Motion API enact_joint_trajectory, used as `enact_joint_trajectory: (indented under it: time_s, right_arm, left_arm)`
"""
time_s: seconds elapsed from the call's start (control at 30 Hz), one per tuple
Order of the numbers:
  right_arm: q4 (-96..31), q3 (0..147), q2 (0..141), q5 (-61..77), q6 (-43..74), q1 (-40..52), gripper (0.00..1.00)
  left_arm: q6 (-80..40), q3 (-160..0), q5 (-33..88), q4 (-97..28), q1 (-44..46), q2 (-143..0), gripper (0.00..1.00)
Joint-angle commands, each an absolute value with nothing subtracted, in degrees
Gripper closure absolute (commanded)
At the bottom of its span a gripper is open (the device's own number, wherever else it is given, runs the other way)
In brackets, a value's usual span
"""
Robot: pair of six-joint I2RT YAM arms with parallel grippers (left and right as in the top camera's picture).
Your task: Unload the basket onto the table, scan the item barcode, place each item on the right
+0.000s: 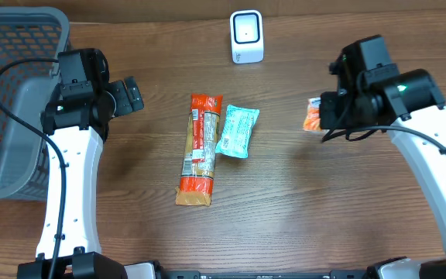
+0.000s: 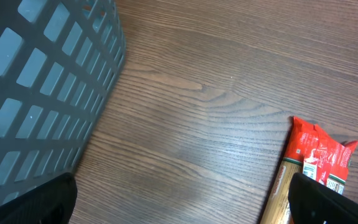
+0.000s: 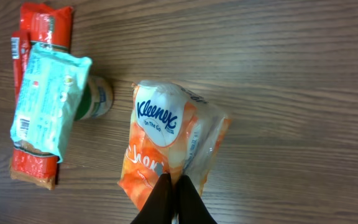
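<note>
Pinched shut at the bottom of the right wrist view, the right gripper (image 3: 174, 186) has its two black fingertips closed on the lower edge of an orange and white Kleenex pack (image 3: 173, 140), with the printed name facing up toward the lens. From overhead this pack sits at the right side of the wooden table (image 1: 324, 201), well apart from the white scanner (image 1: 247, 36) that stands at the far middle edge; whether the pack rests on the wood or hangs just above it cannot be told. Near the centre lies a long red and orange packet (image 1: 200, 151), and a teal packet (image 1: 237, 132) overlaps its right edge. On the other side, the left gripper (image 2: 180, 193) has its jaws spread wide with nothing between them, only bare wood, one finger near the grey mesh basket (image 2: 42, 81) and the other near the top end of the long red packet.
</note>
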State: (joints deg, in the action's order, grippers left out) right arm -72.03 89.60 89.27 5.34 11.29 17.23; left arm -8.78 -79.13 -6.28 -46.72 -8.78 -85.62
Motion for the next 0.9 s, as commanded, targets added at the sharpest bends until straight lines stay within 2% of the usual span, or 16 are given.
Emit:
enact_joint_trajectory:
  time_s: [0.0, 0.33, 0.87]
  right_arm:
    - [-71.3, 89.3, 88.8, 2.5, 14.1, 19.7, 0.96]
    - [-70.3, 89.3, 88.8, 0.9, 15.7, 24.3, 0.96]
    - [-70.3, 89.3, 88.8, 0.9, 19.6, 24.4, 0.96]
  left_arm:
    - [-7.7, -79.7, -6.6, -46.5, -8.9, -86.2, 0.0]
    - [-7.7, -79.7, -6.6, -46.5, -8.9, -86.2, 0.0]
    - [-7.7, -79.7, -6.6, -46.5, -9.0, -86.2, 0.0]
